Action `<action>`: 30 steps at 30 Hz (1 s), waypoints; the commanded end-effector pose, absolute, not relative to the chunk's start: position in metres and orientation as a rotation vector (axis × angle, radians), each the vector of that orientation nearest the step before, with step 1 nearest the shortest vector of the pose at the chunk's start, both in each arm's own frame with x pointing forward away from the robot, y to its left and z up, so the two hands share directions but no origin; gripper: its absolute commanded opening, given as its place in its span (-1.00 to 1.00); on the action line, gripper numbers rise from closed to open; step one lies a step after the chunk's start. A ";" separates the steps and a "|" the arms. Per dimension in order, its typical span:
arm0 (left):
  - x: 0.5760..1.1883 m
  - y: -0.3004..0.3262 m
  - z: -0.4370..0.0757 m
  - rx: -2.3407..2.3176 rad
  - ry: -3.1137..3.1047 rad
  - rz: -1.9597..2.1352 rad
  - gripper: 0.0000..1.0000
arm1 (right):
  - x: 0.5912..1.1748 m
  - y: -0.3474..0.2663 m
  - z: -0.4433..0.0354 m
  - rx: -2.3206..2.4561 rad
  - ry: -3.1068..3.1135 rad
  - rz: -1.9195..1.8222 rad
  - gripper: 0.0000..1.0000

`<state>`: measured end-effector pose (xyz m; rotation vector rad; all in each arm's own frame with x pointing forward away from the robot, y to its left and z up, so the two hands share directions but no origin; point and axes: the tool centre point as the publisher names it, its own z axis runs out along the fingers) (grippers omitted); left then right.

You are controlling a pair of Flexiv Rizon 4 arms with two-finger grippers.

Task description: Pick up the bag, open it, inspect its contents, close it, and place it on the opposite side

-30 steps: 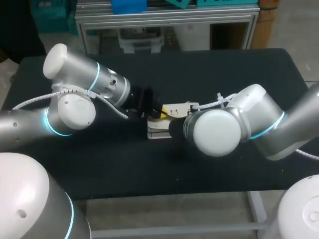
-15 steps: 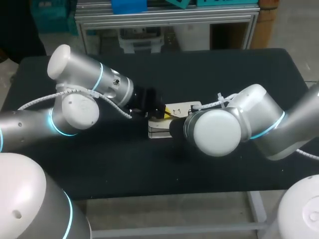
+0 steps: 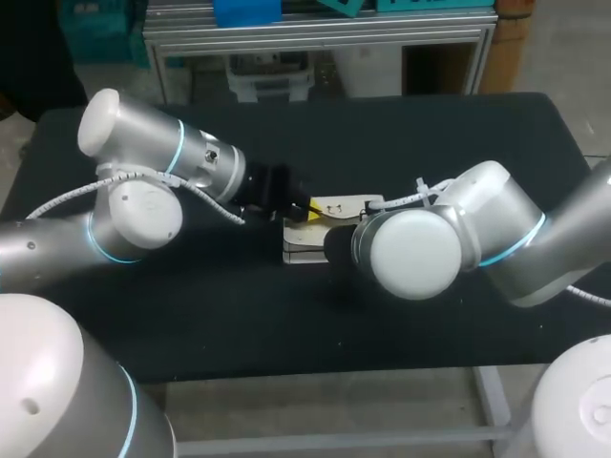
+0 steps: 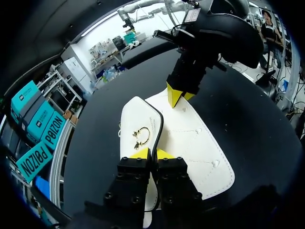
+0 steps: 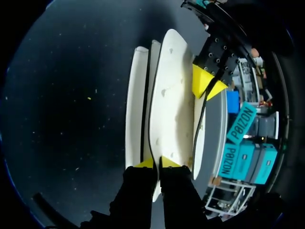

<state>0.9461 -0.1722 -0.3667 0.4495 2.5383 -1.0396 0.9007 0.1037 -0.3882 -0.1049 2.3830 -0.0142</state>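
Note:
A small white bag point(image 3: 307, 250) with black edging lies at the middle of the black table point(image 3: 430, 134), its flap point(image 3: 344, 205) raised. In the left wrist view my left gripper point(image 4: 151, 153) is shut on the bag point(image 4: 190, 138) at the flap's black-trimmed edge, beside a gold clasp point(image 4: 141, 135). My right gripper point(image 4: 179, 95) pinches the bag's other panel. In the right wrist view the right gripper point(image 5: 156, 163) is shut on that panel point(image 5: 169, 95), with the left gripper point(image 5: 208, 84) on the flap. From the head view the left gripper point(image 3: 307, 212) shows, while the right one is hidden behind its wrist.
Both arms meet over the table's middle, the left arm point(image 3: 143, 191) coming from the left and the right arm point(image 3: 477, 239) from the right. Black tabletop lies all around the bag, with the front edge point(image 3: 334, 367) near the arms' bases.
The left arm's elbow swung slightly right and then back left. Both grippers kept their hold on the bag, which stayed in the same spot.

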 end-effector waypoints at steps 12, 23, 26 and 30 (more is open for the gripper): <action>0.944 -0.187 -0.386 0.523 2.622 -0.900 -1.00 | 0.900 0.103 -0.396 -0.103 2.049 0.013 -1.00; 0.944 -0.165 -0.382 0.513 2.621 -0.871 -1.00 | 0.900 0.103 -0.396 -0.103 2.049 0.013 -1.00; 0.943 -0.163 -0.384 0.516 2.631 -0.858 -1.00 | 0.900 0.103 -0.396 -0.103 2.049 0.013 -1.00; 0.944 -0.164 -0.388 0.519 2.644 -0.833 -1.00 | 0.900 0.103 -0.396 -0.103 2.049 0.013 -1.00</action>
